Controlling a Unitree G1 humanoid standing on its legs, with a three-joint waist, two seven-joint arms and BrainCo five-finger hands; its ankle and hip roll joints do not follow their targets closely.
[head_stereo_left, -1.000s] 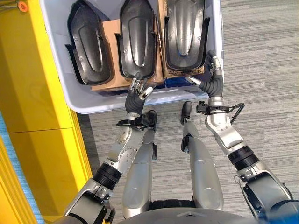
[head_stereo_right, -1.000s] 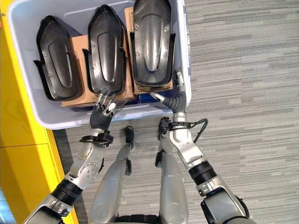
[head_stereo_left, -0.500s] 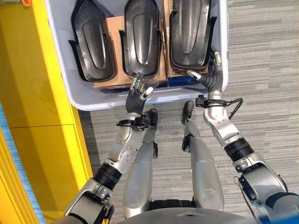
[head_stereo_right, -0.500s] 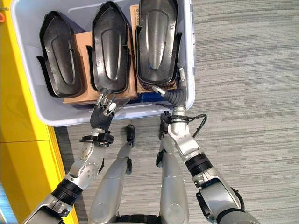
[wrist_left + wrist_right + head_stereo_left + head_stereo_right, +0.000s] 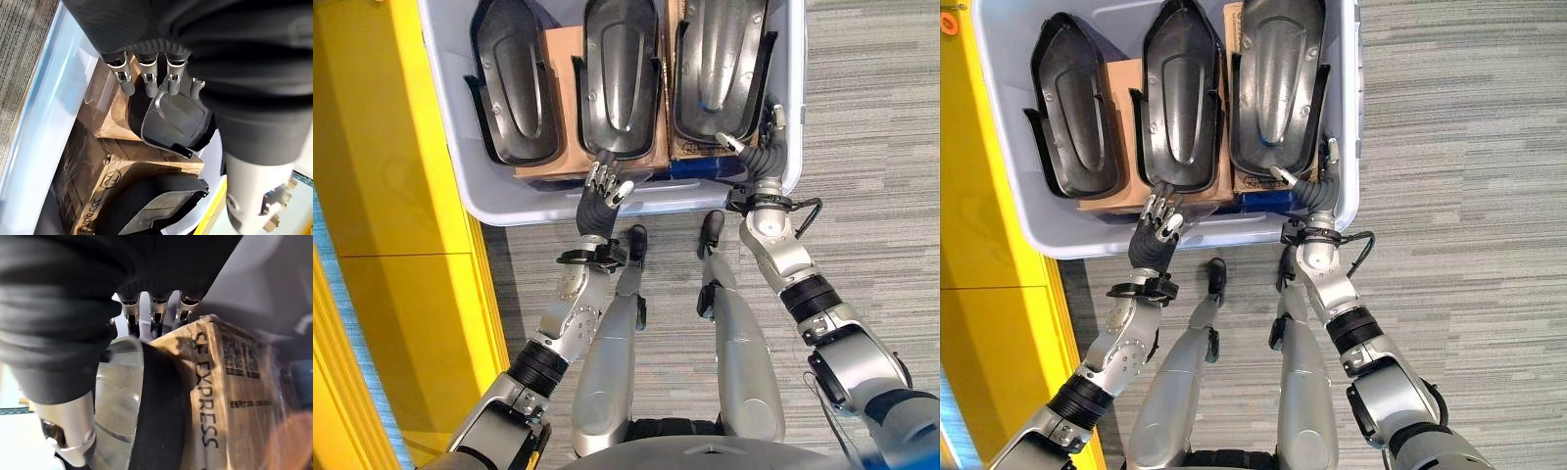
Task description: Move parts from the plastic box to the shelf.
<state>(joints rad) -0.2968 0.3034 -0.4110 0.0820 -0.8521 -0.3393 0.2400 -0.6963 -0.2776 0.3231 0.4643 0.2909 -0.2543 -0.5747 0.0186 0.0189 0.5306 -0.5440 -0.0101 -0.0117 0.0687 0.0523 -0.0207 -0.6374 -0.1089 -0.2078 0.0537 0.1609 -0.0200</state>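
Observation:
Three black moulded parts lie side by side on cardboard boxes (image 5: 558, 59) inside the pale plastic box (image 5: 607, 208): left part (image 5: 514, 88), middle part (image 5: 619, 78), right part (image 5: 720, 59). My left hand (image 5: 600, 201) reaches over the box's near wall, open, its fingers (image 5: 149, 85) touching the near end of the middle part (image 5: 176, 117). My right hand (image 5: 764, 157) is at the near right corner of the right part (image 5: 156, 401), open, thumb laid across the part's near edge and fingers straight between the part and the box wall.
A tall yellow structure (image 5: 382, 196) runs along the left side, close to the box. Grey striped carpet (image 5: 871, 147) lies to the right and in front of the box. A printed cardboard box (image 5: 230, 382) sits under the right part.
My right hand has moved slightly and lowered a little at the right part's near corner. The left hand has stayed at the middle part's end. The camera has shifted slightly.

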